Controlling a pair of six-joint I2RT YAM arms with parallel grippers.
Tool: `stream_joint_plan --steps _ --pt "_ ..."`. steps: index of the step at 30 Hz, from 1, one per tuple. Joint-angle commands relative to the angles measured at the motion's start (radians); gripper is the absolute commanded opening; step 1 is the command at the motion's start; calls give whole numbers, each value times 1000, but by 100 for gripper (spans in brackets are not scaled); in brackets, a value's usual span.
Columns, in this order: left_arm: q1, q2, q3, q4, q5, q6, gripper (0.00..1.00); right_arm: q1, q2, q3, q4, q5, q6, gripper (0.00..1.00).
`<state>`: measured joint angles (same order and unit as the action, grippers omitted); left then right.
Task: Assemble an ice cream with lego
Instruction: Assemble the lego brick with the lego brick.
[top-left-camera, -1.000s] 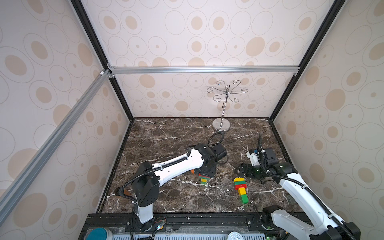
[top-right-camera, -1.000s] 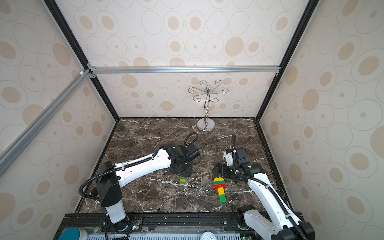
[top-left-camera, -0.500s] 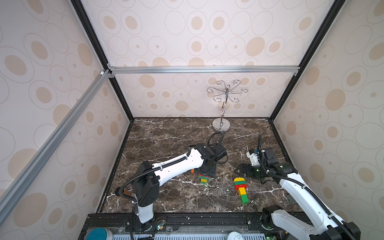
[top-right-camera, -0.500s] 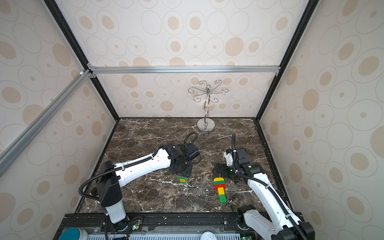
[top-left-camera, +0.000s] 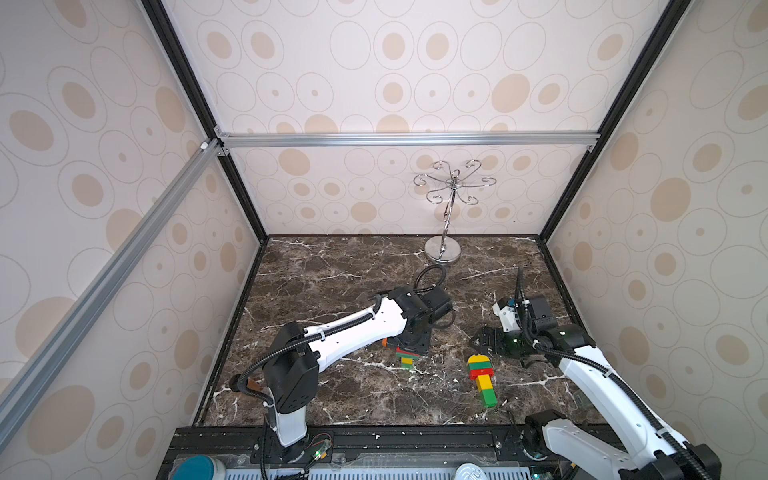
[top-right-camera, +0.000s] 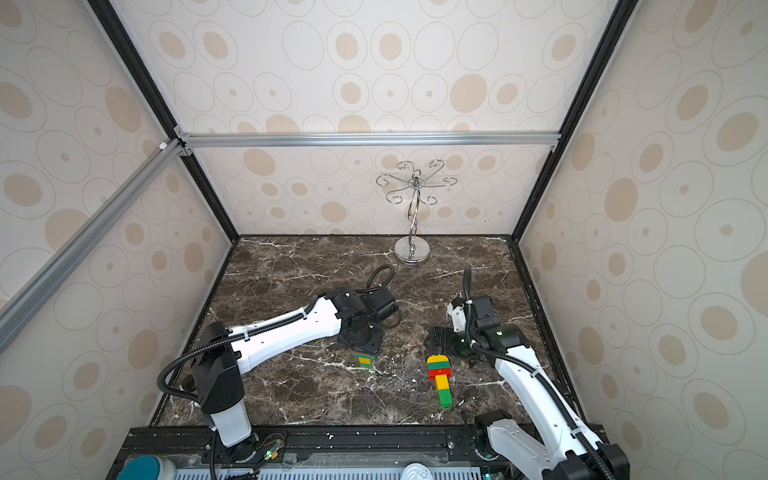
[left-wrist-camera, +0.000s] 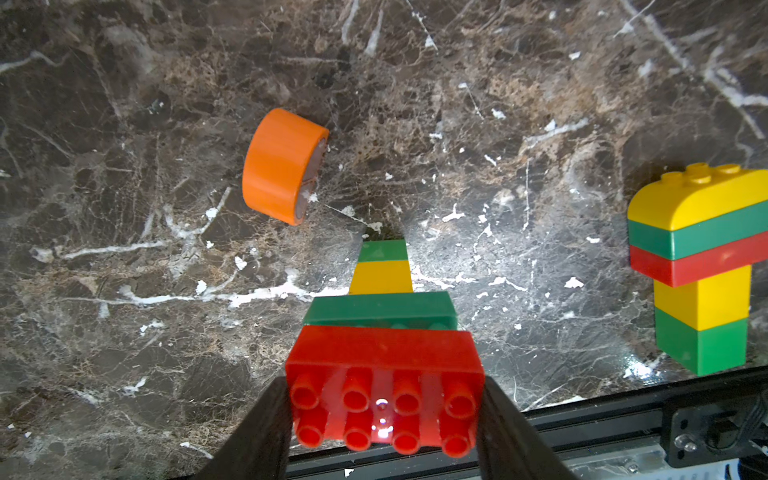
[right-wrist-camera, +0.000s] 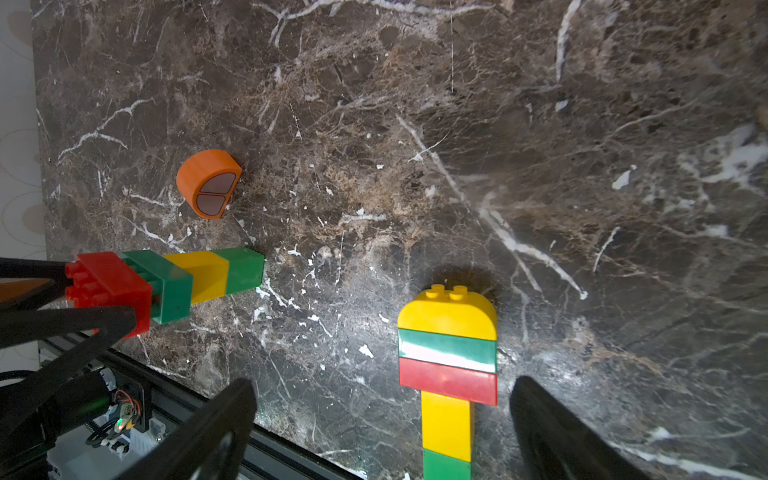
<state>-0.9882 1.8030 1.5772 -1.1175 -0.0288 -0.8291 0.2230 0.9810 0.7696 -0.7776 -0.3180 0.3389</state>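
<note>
The four-brick lego stack (left-wrist-camera: 382, 332), red, green, yellow, green, is pinched at its red end by the left end effector (left-wrist-camera: 384, 405), with its green tip angled down toward the dark marble worktop (top-left-camera: 332, 270). The orange domed piece (left-wrist-camera: 282, 166) lies near it on its side. The left arm (top-left-camera: 357, 332) stretches low across the worktop, wrist bent down. A yellow-domed lego assembly (right-wrist-camera: 448, 349) lies flat near the front edge. The right end effector (right-wrist-camera: 382, 388) hovers over it, spread wide, gripping nothing.

Evenly bright; wrist light glares on red brick (left-wrist-camera: 384, 390) (foreground blurred).
</note>
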Motion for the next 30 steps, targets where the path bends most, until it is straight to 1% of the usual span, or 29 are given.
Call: stream_joint_plan --steps 1,10,16,30 --pt "10 12 -1 -15 -1 4 40 -7 -8 -7 -7 -4 -8 98" --pt "10 14 46 -50 -43 -8 40 -7 -16 -9 -3 -5 -8 98" --pt "10 14 35 -39 -38 -11 40 -7 -18 -10 -3 -4 -8 99" --pt "0 25 38 -33 -2 28 39 -7 -12 -10 -2 -3 -8 98"
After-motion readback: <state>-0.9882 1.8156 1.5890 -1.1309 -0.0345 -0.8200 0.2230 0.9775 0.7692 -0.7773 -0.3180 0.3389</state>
